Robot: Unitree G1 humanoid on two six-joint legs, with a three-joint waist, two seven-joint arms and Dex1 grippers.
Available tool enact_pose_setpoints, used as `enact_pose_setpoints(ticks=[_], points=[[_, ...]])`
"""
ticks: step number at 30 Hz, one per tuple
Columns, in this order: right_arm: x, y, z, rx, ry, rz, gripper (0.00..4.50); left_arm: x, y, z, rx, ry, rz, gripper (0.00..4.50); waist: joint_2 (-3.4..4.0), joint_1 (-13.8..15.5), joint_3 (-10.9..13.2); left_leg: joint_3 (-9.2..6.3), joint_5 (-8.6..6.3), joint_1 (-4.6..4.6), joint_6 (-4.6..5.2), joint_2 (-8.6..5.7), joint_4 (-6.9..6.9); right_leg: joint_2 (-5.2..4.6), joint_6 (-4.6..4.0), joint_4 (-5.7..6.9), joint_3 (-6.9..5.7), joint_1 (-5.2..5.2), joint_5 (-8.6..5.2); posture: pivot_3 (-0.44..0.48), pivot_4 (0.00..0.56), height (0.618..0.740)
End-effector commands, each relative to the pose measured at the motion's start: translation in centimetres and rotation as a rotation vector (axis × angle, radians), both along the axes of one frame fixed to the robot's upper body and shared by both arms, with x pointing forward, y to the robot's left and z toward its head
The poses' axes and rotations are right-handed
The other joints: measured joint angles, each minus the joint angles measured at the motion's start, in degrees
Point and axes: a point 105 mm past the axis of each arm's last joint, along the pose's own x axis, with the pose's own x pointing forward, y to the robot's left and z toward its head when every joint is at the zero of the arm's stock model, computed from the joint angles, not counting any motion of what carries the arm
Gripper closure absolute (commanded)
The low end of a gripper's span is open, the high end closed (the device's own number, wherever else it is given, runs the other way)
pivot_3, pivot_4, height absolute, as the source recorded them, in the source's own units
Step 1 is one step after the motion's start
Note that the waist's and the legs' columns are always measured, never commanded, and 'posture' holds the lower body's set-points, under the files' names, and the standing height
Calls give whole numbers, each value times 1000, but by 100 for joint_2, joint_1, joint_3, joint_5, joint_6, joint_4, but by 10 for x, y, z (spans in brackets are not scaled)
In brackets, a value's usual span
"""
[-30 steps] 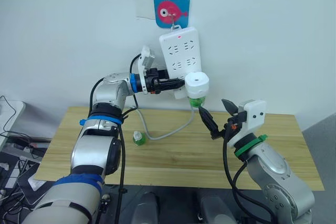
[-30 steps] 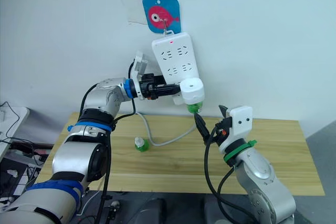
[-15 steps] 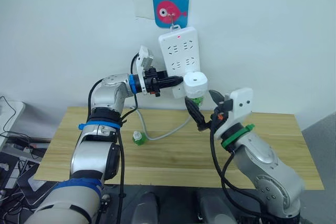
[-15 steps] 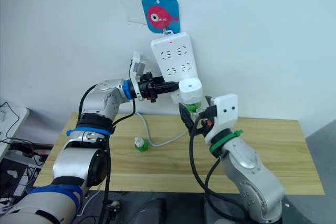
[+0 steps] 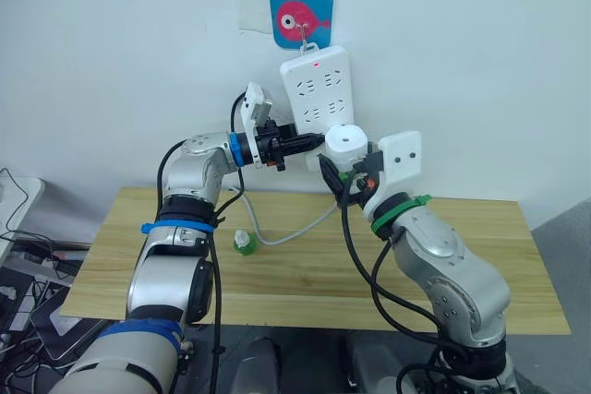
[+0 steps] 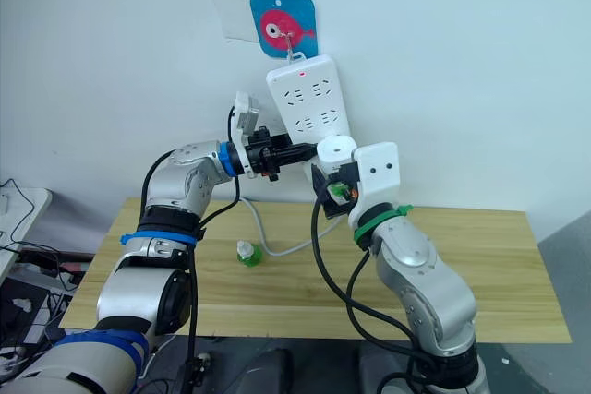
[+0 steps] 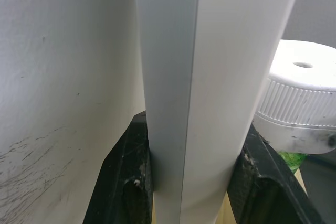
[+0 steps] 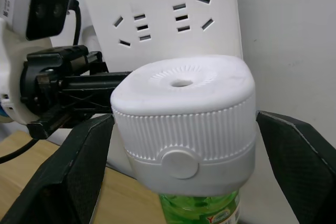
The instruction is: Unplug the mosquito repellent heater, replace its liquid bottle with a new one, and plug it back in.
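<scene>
— What's the room giving us?
— Plain white wall [image 5: 111, 53], evenly lit, with a blue square hook plate [image 5: 301, 15] bearing a red fish.
— And below?
— A light wooden table [image 5: 295, 274] against that wall, cables [image 5: 23, 251] trailing at its left end, grey floor [image 5: 563, 228] at right.
</scene>
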Motion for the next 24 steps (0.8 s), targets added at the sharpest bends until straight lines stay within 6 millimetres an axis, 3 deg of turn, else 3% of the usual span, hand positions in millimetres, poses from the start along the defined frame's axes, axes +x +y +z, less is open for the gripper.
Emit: enact_pose_setpoints(ticks=[1,4,7,9,10,14,24], points=[[1,1,13,13,-65,-16,0,-2,-3,7,-24,-24,2,3161,0,-1,0,0,0,0,0,0,0,0,0,0,0,0,0,-100,220,740],[2,2,14,13,-74,-18,0,-3,-3,6,-22,-26,8,3161,0,0,0,-1,0,0,0,0,-2,0,0,-1,-1,0,0,-100,220,740],[2,2,16,21,-82,-21,574,-2,-2,5,-21,-27,14,3161,0,0,0,0,0,0,0,1,-1,0,0,0,0,-1,0,-100,220,740],[2,2,16,22,-84,-19,1340,-2,-2,5,-19,-28,17,3161,0,0,0,-1,0,0,0,1,-1,0,0,1,-1,0,0,-103,218,740],[2,2,16,22,-84,-19,1471,-2,-2,5,-18,-29,17,3161,0,0,0,-1,0,0,0,0,0,0,0,1,0,0,0,-103,218,740],[0,-1,17,21,-91,-24,1467,3,-2,3,-6,-38,51,3161,0,1,0,-1,0,0,0,0,-1,0,0,1,-1,-1,0,-106,216,740],[-28,-20,11,-16,-69,-23,1467,14,6,2,-4,-48,126,3161,0,-1,0,-5,5,-6,-7,-5,2,-6,1,-2,-4,0,1,-114,216,740]])
